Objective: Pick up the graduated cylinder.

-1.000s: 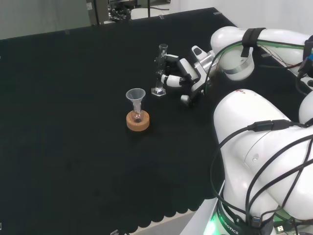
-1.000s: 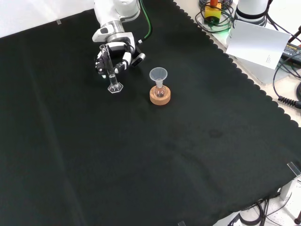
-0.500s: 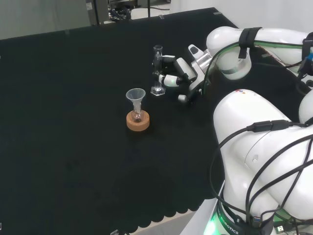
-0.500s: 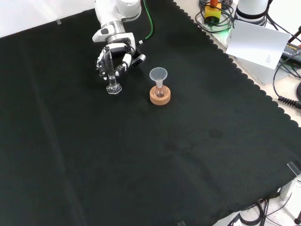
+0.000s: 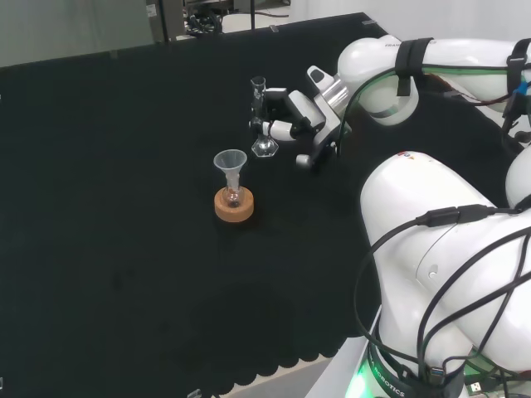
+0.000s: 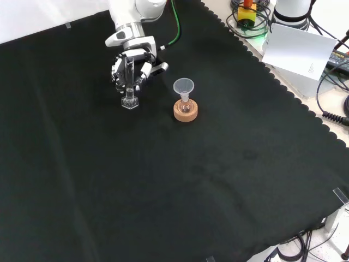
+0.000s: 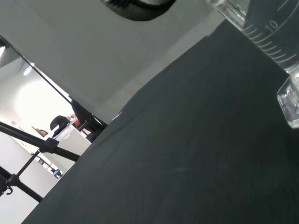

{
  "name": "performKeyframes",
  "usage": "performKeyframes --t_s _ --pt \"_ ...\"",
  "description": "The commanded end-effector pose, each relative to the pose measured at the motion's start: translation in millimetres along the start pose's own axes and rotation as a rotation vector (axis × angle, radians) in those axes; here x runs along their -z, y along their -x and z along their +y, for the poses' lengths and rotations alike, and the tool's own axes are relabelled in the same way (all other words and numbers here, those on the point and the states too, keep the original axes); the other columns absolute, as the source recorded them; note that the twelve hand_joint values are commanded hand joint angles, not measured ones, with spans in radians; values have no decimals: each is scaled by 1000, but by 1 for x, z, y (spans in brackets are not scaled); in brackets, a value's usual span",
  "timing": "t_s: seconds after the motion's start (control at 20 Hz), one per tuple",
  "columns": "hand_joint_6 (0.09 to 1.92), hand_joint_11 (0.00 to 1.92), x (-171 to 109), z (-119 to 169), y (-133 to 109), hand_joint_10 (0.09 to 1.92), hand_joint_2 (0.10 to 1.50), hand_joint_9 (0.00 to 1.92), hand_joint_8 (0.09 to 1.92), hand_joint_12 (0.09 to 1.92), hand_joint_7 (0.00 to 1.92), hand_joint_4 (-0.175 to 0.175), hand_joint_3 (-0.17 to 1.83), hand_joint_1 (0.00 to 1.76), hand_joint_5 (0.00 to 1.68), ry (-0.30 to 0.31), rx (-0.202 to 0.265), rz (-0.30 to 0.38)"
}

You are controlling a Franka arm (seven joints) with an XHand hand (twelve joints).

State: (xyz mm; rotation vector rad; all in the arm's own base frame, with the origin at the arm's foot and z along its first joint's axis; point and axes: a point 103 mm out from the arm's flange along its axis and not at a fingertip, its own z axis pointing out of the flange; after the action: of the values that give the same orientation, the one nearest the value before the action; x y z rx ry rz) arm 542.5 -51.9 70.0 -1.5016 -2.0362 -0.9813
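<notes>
Robot hand (image 5: 300, 118) curled round graduated cylinder (image 5: 260, 116), now lifted off cloth (image 5: 124, 207), shifted away from funnel (image 5: 231, 162)

black cloth-covered bench (image 6: 218, 180), cork ring stand (image 6: 185, 111) on it, bearing a funnel-topped flask (image 6: 184, 90)

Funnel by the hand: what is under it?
The funnel sits in a small flask resting on a cork ring. The cloth beneath the ring is covered; the flask's contents cannot be told.
</notes>
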Motion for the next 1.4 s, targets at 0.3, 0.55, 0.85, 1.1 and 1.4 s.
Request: performKeyframes --t_s 0.3,0.55,0.85,1.1,1.4 --pt "1186 1194 29 5 -7 87 1183 1349 477 884 1078 -55 1 1068 856 -94 12 -38" --pt "1183 1237 51 7 -15 87 1183 1373 479 842 1090 -77 0 1078 858 -168 -4 -77" --pt "1175 1268 74 -1 -31 87 1180 1389 480 821 1099 -92 -1 1087 863 -255 -23 -151" --pt "1173 1282 88 -17 -50 87 1180 1394 481 815 1103 -94 -1 1088 864 -323 -40 -216" --pt "1171 1290 97 -39 -69 87 1179 1400 482 810 1107 -96 -1 1090 865 -375 -53 -263"
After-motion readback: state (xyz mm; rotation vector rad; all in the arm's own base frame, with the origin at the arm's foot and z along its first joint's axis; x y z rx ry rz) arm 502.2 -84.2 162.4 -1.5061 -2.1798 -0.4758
